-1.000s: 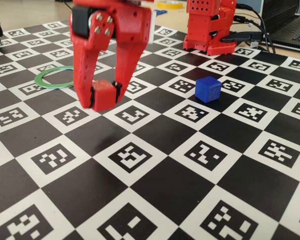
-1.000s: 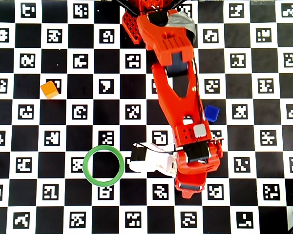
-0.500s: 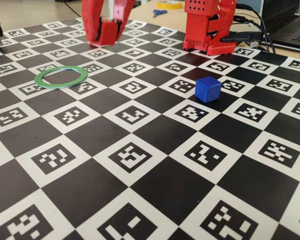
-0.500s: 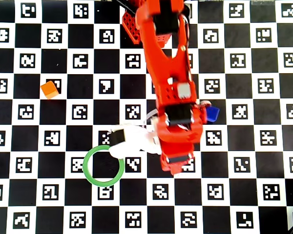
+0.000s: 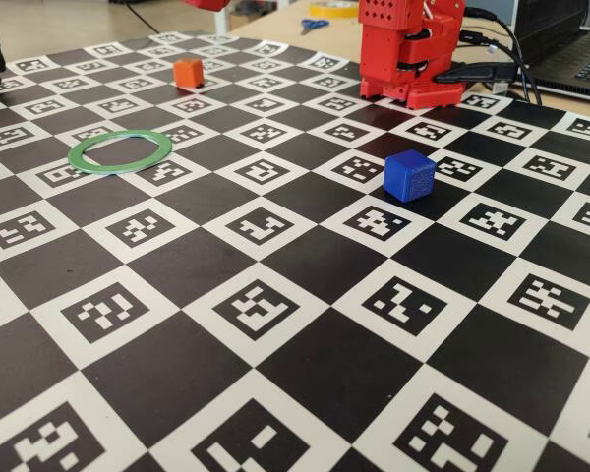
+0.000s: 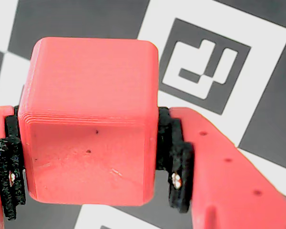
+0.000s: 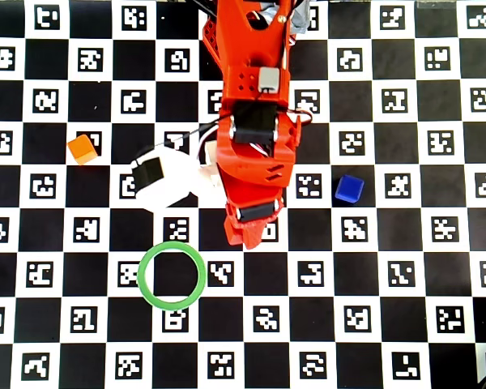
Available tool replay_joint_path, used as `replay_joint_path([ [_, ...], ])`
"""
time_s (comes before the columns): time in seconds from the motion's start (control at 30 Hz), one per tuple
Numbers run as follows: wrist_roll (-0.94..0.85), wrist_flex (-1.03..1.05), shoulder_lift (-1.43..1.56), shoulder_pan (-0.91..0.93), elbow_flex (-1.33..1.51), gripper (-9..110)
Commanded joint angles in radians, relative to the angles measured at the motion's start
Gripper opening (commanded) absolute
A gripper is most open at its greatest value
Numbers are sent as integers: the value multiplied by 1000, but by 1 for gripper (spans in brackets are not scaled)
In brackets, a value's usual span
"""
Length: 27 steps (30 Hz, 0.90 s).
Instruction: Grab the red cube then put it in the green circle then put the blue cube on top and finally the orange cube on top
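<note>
In the wrist view my gripper (image 6: 93, 176) is shut on the red cube (image 6: 88, 129), whose sides are pressed by the black pads (image 6: 178, 174). It hangs high above the checkered board. Seen from overhead, the gripper (image 7: 247, 228) is up and to the right of the green circle (image 7: 172, 275), and the red cube is hidden under the arm. The green circle (image 5: 120, 150) lies flat with nothing inside it. The blue cube (image 7: 349, 188) (image 5: 409, 175) sits to the right of the arm. The orange cube (image 7: 82, 149) (image 5: 188, 72) sits to the left.
The red arm base (image 5: 413, 49) stands at the board's far edge, with cables and a laptop (image 5: 570, 49) behind it. The white wrist camera (image 7: 166, 178) sticks out to the left of the arm. Marker tiles (image 7: 352, 316) cover the board.
The arm has risen and drawn back toward its base with the red cube still gripped. It has left the fixed view at the top, uncovering the orange cube.
</note>
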Motion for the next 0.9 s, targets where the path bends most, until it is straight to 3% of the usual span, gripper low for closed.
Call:
replay_joint_path([
  [0.0,-32,-6,110,23,5,1],
  [0.3,-77,-37,61,86,-21,1],
  [0.87,-83,2,-377,204,-419,1],
])
